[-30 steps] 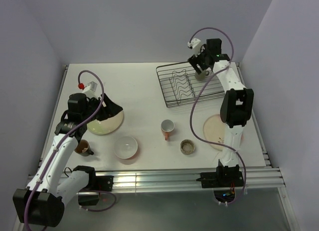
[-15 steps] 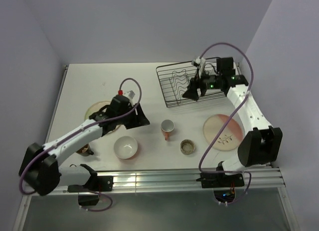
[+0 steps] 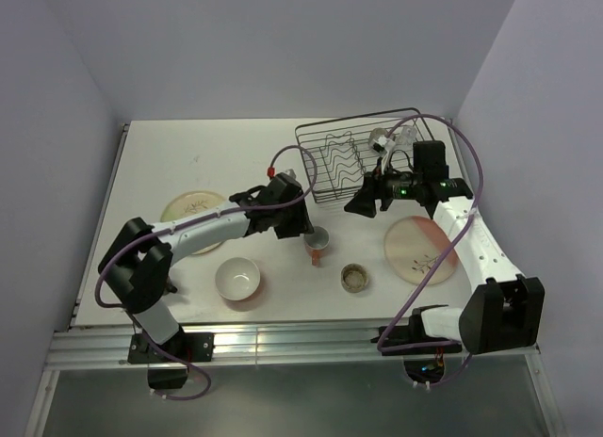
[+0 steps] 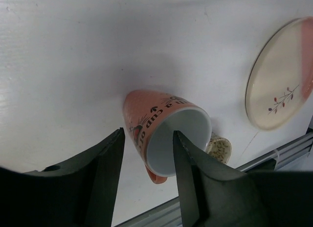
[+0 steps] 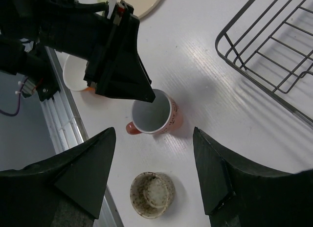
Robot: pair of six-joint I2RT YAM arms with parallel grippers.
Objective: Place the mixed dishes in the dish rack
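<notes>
Overhead and wrist views, read from left to right. The cream plate [image 3: 188, 209] is seen lying flat on the white table [image 3: 236, 164], near its left side. The white bowl [image 3: 237, 279] is set upright nearer the front edge, apart from the plate.

The left arm is stretched across the table towards the centre. The left gripper [image 4: 147, 135] is lowered at the rim of the pink mug [image 3: 318, 239]. Its fingers [image 4: 105, 163] are held apart and astride the mug's near wall, one outside the wall and the other over the mouth. Whether the wall is touched cannot be made out. The mug is stood upright on the table, mouth up, at mid-table and well apart from the rack.

The small olive cup [image 3: 354, 278] is placed upright just to the right of the mug and closer to the front edge.

The right gripper [image 3: 358, 203] is held above the table between the mug and the rack. Its fingers are spread wide and nothing is pinched between them.

The dish rack [image 3: 325, 164] is located at the far right of the table, with its wavy dividers exposed. The cream-and-pink plate [image 3: 421, 249], marked with a sprig, is laid flat on the table in front of the rack, partly under the right arm.
</notes>
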